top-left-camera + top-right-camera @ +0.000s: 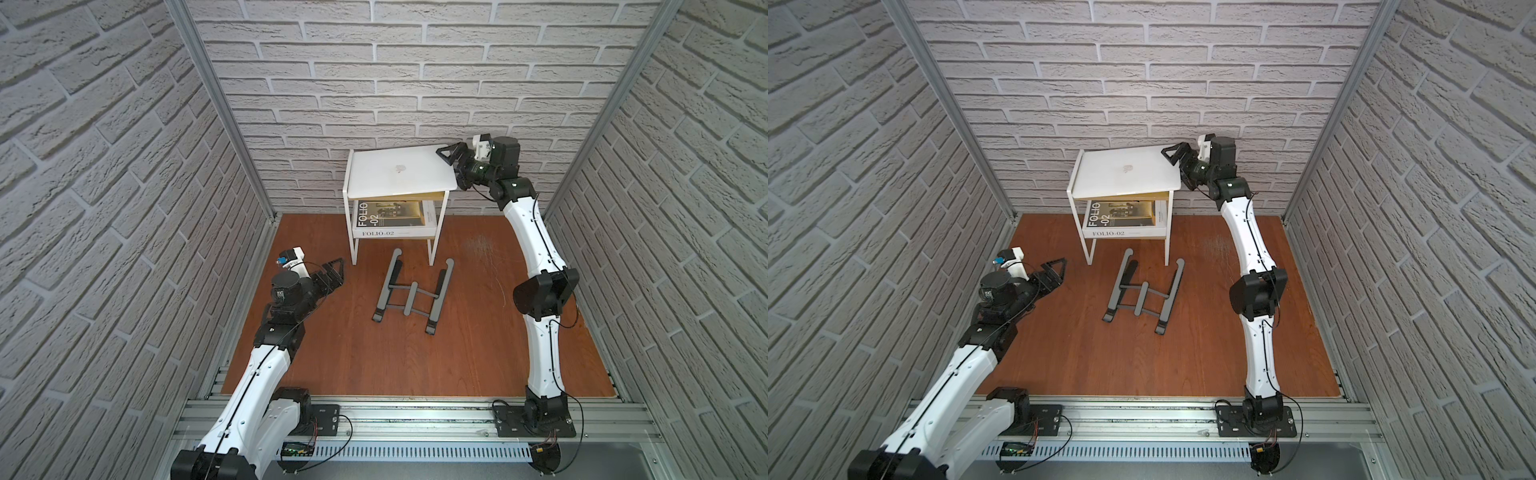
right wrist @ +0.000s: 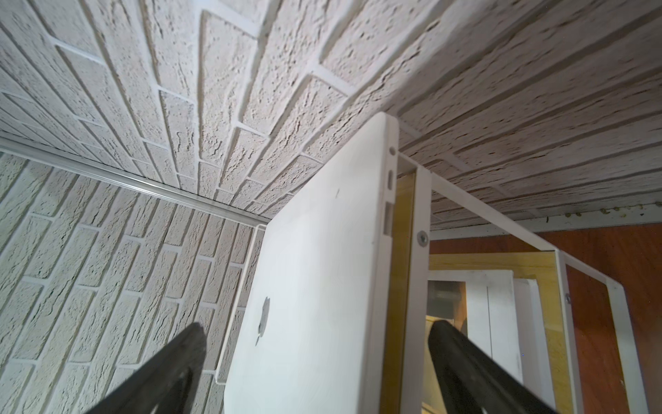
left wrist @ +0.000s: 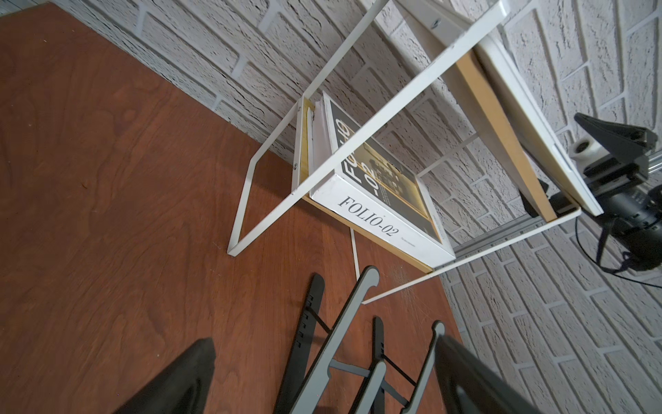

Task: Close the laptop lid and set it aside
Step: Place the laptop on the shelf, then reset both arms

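Found laptop lid (image 1: 399, 170) shut, laptop (image 1: 374, 185) flat on shelf (image 1: 424, 196); left fingers (image 1: 334, 272), right fingers (image 1: 451, 150) splayed, empty. Judged task done.

The only readable words stand on the big book (image 1: 392, 220) (image 1: 1121, 220) (image 3: 379, 215) lying flat on the lower level of the white shelf (image 1: 354, 249). Its white edge, facing the front, reads "FOLIO-02" in dark serif capitals, clear in both top views and in the left wrist view. On its dark cover the same title is set in large white letters on two lines, "FOLIO" over "-02"; in the left wrist view a bar of the shelf frame crosses it. A line of small print beside the edge title cannot be read. The laptop lid (image 1: 374, 176) (image 2: 315, 269) bears a small grey apple logo (image 1: 400, 168) (image 1: 1128, 168) (image 2: 264, 317) at its centre.
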Tool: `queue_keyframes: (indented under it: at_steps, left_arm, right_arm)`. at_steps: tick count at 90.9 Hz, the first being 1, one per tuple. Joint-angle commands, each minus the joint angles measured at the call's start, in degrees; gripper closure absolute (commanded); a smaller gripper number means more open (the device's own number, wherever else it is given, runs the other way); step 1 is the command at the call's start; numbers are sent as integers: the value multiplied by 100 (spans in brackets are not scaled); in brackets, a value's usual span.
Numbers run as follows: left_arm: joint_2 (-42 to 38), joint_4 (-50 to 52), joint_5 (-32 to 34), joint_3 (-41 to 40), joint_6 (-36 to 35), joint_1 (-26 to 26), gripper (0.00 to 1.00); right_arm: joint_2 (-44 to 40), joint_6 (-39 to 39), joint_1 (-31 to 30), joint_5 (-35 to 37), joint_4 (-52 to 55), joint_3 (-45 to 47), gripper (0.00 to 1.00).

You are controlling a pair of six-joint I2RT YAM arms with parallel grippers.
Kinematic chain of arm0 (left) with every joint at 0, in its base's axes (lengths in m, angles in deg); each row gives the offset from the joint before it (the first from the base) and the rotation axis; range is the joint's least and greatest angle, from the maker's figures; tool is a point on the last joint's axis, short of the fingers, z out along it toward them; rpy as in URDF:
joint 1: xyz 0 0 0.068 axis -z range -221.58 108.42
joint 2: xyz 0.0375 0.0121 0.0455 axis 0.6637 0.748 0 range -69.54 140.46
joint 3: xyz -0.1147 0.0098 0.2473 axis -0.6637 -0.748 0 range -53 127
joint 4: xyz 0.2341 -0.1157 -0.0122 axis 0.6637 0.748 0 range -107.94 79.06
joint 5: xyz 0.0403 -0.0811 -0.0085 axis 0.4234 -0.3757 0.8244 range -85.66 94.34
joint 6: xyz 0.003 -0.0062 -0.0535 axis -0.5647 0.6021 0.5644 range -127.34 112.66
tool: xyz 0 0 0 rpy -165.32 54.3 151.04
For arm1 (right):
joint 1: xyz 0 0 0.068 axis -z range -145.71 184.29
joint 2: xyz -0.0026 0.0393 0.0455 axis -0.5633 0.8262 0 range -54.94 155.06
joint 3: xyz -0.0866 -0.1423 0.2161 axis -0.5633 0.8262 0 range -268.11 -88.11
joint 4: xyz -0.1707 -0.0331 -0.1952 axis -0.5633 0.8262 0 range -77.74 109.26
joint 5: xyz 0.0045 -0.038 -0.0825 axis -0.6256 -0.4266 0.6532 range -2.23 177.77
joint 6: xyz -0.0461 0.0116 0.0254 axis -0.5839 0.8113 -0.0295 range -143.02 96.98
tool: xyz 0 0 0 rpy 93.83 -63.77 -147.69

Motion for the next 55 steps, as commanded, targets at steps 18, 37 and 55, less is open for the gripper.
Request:
queue_keyframes:
  at_steps: [18,37,55]
  left_arm:
    - [-230,278,118,251,-146,-279,2]
    - [-205,460,242,558,-310,-361,1]
    - [4,802,578,975,-342,-363,2]
  right_arm:
    - [-1601,-703,393,366,583,1076,0]
    - [-2358,-1858,549,721,1837,1318,0]
    - [-4248,-2407,375,578,719,4193,0]
